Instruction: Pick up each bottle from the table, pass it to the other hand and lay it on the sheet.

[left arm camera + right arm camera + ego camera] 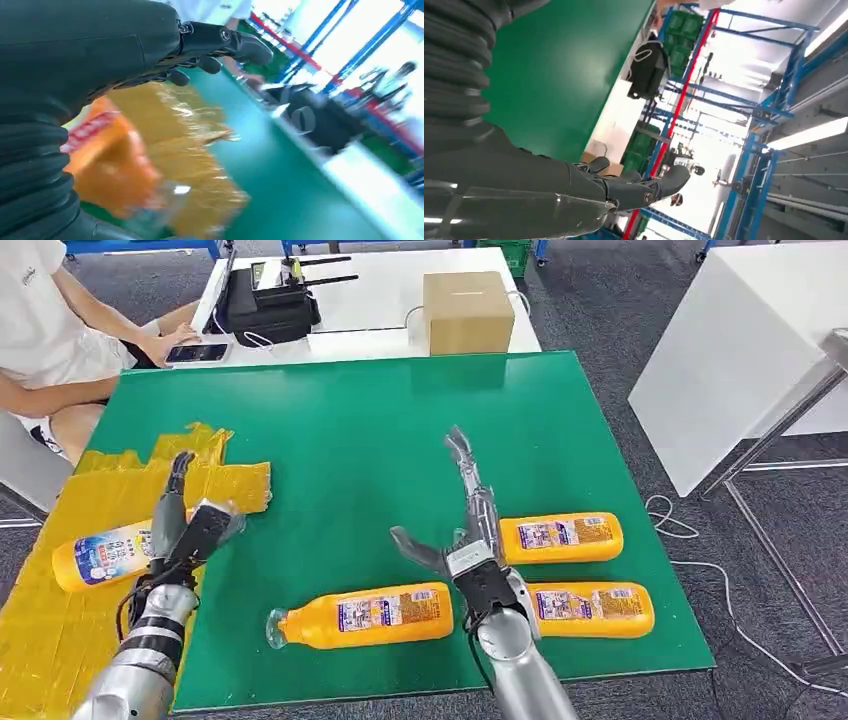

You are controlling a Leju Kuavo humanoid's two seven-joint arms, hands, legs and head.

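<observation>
The left hand (190, 525) hangs over the yellow sheet (60, 630), its fingers loosely spread and holding nothing; just below it, one orange bottle (100, 557) lies on its side on the sheet, so I judge this one is already delivered. In the left wrist view the same bottle (107, 160) is a blurred orange shape under the hand, and whether a finger touches it I cannot tell. The right hand (465, 530) stands raised over the green table (340, 420), fingers stretched apart and thumb out to the side, also empty. Three bottles are not yet moved: the nearest bottle (365, 615) lies on the table toward the sheet from the right hand, while the upper bottle (560, 537) and the lower bottle (590, 608) lie on the side away from the sheet, one beside the other. So about one quarter of the work looks done; three pick-ups, passes and placings remain, as far as I can judge.
</observation>
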